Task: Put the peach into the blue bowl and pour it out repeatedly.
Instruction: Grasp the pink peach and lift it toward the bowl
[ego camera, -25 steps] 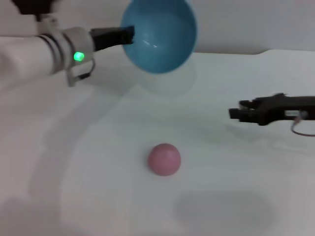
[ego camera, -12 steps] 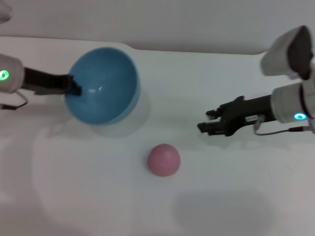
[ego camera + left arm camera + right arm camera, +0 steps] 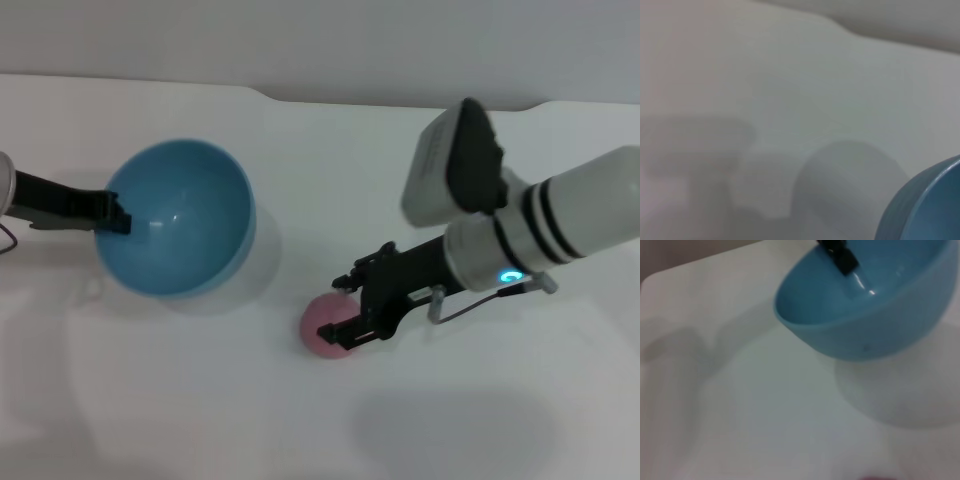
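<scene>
Where the left arm enters the head view at the left edge, the left pincer (image 3: pixel 112 220) is clamped on the near-left rim of the bowl (image 3: pixel 180 215), one dark finger lying inside the rim. Bowl: light blue, held tilted with its opening turned up and toward the camera, its inside bare; a pale shadow lies on the white tabletop (image 3: pixel 200 400) beneath and to its right. From the left wrist camera only a curved piece of the bowl's blue wall (image 3: pixel 927 207) shows at the frame corner, over the tabletop (image 3: pixel 790 100). From the right wrist camera the bowl (image 3: pixel 865 315) appears raised off the tabletop (image 3: pixel 740 415), with the left pincer's dark finger (image 3: pixel 840 255) over its rim. Peach (image 3: pixel 325 325): pink, resting on the tabletop to the right of the bowl and apart from it, near the picture's middle. Right pincer (image 3: pixel 352 308): lowered at the peach, its black fingers spread narrowly about the fruit's right side, one above and one below; contact cannot be confirmed. Right arm: white, reaching in from the right edge.
</scene>
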### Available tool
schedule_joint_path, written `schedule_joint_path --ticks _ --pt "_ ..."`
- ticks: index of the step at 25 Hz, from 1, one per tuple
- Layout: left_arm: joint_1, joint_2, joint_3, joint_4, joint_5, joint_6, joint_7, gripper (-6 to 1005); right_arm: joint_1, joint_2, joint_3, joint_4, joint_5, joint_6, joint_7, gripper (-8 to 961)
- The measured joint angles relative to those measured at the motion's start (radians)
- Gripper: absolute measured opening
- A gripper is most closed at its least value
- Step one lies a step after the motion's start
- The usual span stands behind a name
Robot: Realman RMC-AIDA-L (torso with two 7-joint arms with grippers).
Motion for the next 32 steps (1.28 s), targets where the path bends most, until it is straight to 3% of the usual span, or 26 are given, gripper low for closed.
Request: schedule_joint_path --ticks 4,11,17,25,30,32 --pt "-0.009 -0.013 0.000 0.011 0.034 0.022 -0.001 -1 0.006 0.004 -0.117 0.007 0.053 0.077 0.006 695" --pt "-0.018 -0.024 -0.001 0.021 0.038 0.032 -0.002 0 -0.033 0.005 -0.283 0.011 0.174 0.232 0.006 646" --pt "-0.029 -0.028 -0.002 0.021 0.039 0.043 -0.003 0 -0.044 0.005 -0.322 0.016 0.179 0.274 0.008 604" --pt "-0.051 -0.043 0.013 0.011 0.041 0.043 -0.003 -1 -0.095 -0.005 -0.248 -0.028 0.180 0.264 0.008 548" --pt "-0.066 -0.045 0.034 -0.008 0.040 0.033 -0.003 -1 -0.169 -0.019 -0.071 -0.071 0.171 0.205 -0.001 342" --pt "-0.106 -0.049 0.041 -0.080 0.035 0.011 0.001 0 -0.199 -0.026 0.038 -0.075 0.162 0.167 -0.022 276"
